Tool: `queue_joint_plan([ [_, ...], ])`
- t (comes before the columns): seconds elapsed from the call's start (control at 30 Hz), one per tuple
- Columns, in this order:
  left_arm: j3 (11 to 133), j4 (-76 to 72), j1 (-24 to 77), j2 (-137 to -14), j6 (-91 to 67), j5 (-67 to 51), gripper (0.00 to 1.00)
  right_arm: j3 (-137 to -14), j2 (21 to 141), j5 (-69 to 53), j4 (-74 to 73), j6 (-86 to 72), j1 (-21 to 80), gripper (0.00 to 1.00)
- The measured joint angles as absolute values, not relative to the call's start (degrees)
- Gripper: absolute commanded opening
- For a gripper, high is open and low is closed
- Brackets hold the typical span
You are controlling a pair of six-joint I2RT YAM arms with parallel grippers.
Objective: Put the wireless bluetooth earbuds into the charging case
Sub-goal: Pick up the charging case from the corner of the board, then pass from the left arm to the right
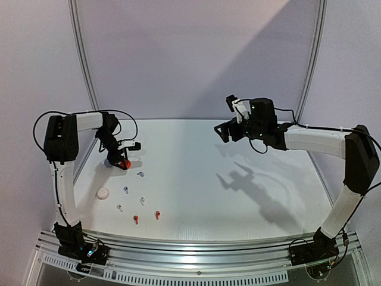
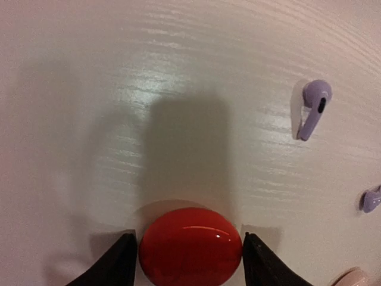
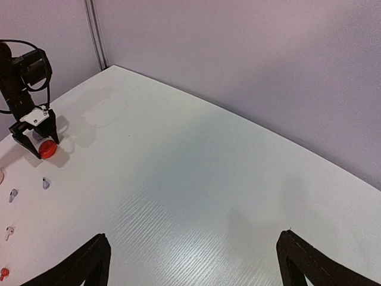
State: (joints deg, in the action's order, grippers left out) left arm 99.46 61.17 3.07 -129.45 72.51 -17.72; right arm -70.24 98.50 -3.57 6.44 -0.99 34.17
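Observation:
A red round charging case (image 2: 190,247) lies on the white table, and my left gripper (image 2: 189,262) is shut on it, one black finger against each side. In the top view the left gripper (image 1: 116,159) and the red case (image 1: 124,164) are at the far left. Six tiny earbuds lie in front of it: two lilac-grey (image 1: 140,174) (image 1: 125,189), two white (image 1: 142,201) (image 1: 119,208) and two red (image 1: 136,219) (image 1: 158,214). A lilac earbud (image 2: 314,107) shows in the left wrist view. My right gripper (image 1: 225,133) (image 3: 193,262) is open and empty, high above the table's back middle.
A white round case (image 1: 103,193) lies left of the earbuds; its rim shows in the left wrist view (image 2: 351,279). Grey walls and a metal post (image 1: 83,59) close off the back. The table's front edge (image 1: 190,233) runs along the rail with the arm bases.

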Motion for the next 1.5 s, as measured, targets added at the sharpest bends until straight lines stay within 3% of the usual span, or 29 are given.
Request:
queue_joint_plan([
  [0.13,98.6,60.3,3.1,-129.1,72.6,-17.6,0.50,-70.2,98.6,-3.5,6.4,-1.0,34.2,0.99],
  [0.5,98.8,58.5,3.3,-127.1,69.2,-19.2,0.49,-71.9,98.7,-2.3,6.5,-3.2,34.2,0.99],
  [0.67,102.0,55.5,5.8,-121.4,66.1,-22.2,0.49,-74.8,98.7,-2.2,10.2,-10.4,34.1,0.99],
  [0.8,105.6,52.2,10.7,-115.8,64.8,-25.1,0.49,-77.0,99.2,-3.8,15.8,-20.3,34.0,0.93],
  [0.9,110.5,50.1,14.2,-114.0,63.2,-27.7,0.49,-82.7,102.6,-5.6,17.0,-28.8,33.9,0.86],
  [1.07,115.5,46.0,17.8,-113.9,60.9,-29.8,0.49,-92.7,111.4,-10.5,16.7,-39.3,34.3,0.85],
  [1.5,115.3,42.9,22.8,-113.9,63.0,-25.4,0.49,-104.4,121.7,-21.5,14.0,-41.9,39.0,0.78],
])
